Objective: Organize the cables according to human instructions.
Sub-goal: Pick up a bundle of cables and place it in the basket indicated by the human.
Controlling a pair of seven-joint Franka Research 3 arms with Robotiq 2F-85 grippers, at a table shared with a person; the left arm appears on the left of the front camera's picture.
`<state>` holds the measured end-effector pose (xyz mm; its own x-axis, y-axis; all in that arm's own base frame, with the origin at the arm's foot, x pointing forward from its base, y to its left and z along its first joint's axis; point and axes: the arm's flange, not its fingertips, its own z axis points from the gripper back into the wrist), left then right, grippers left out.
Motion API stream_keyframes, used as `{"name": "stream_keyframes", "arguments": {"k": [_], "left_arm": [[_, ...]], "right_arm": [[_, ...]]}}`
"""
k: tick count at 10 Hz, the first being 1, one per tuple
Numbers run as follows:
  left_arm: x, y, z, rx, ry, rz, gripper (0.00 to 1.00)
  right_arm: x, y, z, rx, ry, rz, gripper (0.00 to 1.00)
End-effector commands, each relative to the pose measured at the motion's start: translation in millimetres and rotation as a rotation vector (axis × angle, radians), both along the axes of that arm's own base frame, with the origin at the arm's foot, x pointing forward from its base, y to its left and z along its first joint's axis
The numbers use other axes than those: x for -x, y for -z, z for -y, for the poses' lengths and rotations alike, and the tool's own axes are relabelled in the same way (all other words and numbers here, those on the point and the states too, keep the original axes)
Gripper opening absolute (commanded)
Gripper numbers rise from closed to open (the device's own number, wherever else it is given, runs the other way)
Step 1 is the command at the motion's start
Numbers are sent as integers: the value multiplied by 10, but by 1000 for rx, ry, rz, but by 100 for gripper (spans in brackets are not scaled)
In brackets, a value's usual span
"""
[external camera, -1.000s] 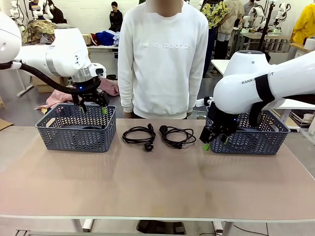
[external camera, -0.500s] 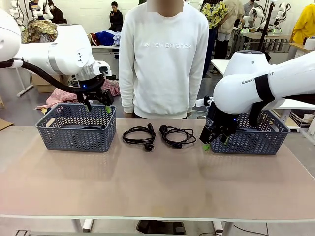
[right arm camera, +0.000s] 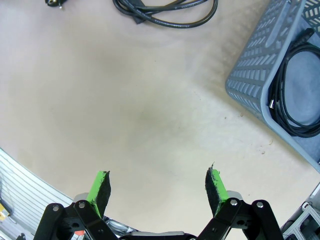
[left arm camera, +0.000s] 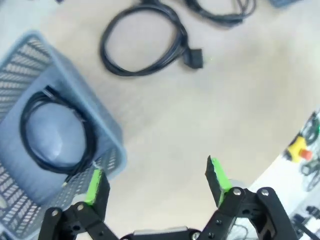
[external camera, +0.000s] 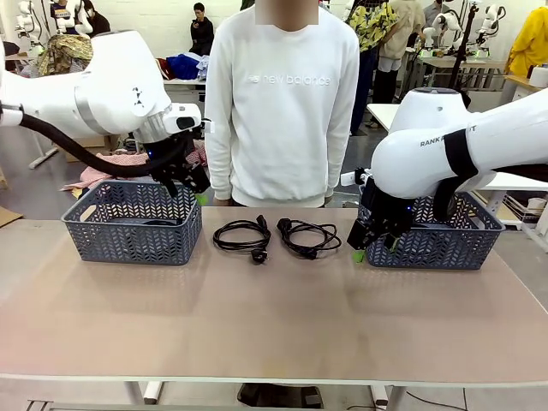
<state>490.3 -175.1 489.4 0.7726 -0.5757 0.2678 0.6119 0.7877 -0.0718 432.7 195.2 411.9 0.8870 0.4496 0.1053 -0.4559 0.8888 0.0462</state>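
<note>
Above the far right corner of the left basket [external camera: 128,238] my left claw [left arm camera: 154,166] hangs wide open and empty, my right claw [right arm camera: 157,172] likewise beside the right basket [external camera: 437,248]; with one cable [left arm camera: 89,142] in each, I judge the next move calls for lowering onto a loose cable [external camera: 242,235] between them.

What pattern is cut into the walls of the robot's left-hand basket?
A herringbone lattice in the blue-grey basket wall, clearest in the front view.

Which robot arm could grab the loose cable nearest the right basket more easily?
Probably the right. The right gripper, open, hangs low beside that cable. The left gripper, also open, is higher by the left basket, with the other loose cable between.
</note>
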Motion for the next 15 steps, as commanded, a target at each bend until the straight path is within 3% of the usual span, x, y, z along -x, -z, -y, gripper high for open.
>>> {"name": "stream_keyframes", "arguments": {"k": [1,6,8,9,10,15], "left_arm": [[251,138,62,16,119,35,100],[578,452,489,12,279,110,100],[613,488,517,24,275,111,100],[565,488,495,23,234,69,100],[579,455,631,-12,262,99,100],[579,455,631,-12,262,99,100]], "right_arm": [[-2,-21,-2,-2,0,4,100],[-2,-21,-2,-2,0,4,100],[-2,-21,-2,-2,0,4,100],[-2,-21,-2,-2,0,4,100],[-2,-21,-2,-2,0,4,100],[-2,-21,-2,-2,0,4,100]]}}
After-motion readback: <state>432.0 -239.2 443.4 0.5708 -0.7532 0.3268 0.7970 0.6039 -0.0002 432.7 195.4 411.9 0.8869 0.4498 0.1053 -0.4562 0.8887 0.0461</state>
